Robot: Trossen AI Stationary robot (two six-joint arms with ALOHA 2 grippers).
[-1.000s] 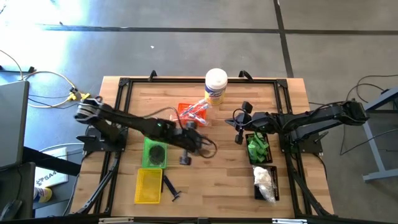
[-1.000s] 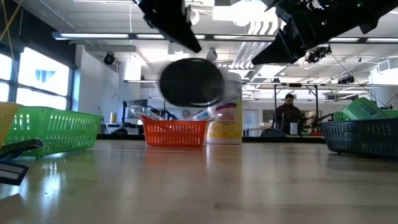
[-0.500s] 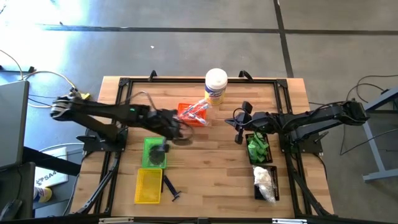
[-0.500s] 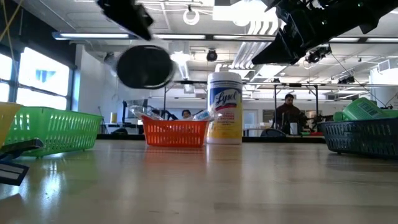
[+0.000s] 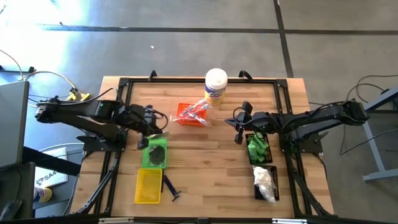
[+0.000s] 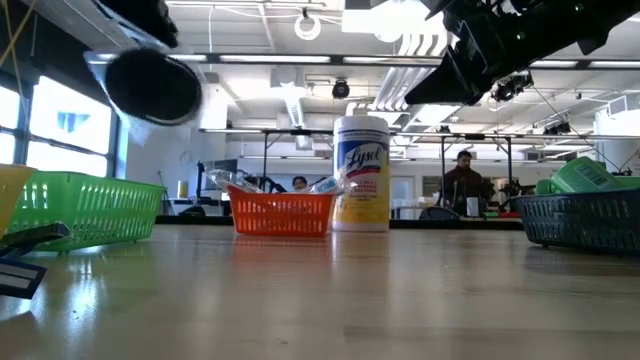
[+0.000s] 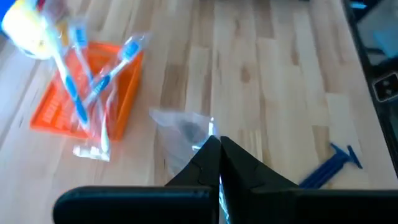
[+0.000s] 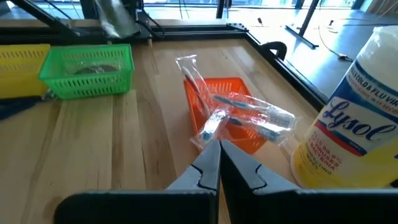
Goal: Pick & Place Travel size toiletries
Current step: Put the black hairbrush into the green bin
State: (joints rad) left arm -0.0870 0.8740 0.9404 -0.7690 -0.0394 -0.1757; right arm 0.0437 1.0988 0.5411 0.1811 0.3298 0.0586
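Note:
My left gripper hovers above the far end of the green tray, shut on a clear bag. In the low view a dark round piece hangs under it. My right gripper waits shut, above the table, beside the black tray of green bottles; nothing is between its fingers. Clear-wrapped toothbrushes lie in and across the orange tray. Bags of white fluffy bits fill the nearer black tray. My left gripper pinches the clear bag's edge between its two fingertips, which slant downward. The bag is lifted clear of the table. The dark piece hangs below the fingers in the low view.
A white canister with a yellow label stands at the far middle. A yellow tray sits at the near left, with a blue razor on the wood beside it. Bare wood lies in the table's middle.
My left gripper has travelled from the table's middle toward the left edge and slightly up, staying shut on the clear bag. The dark piece has swung along beneath it and now hangs over the green tray.

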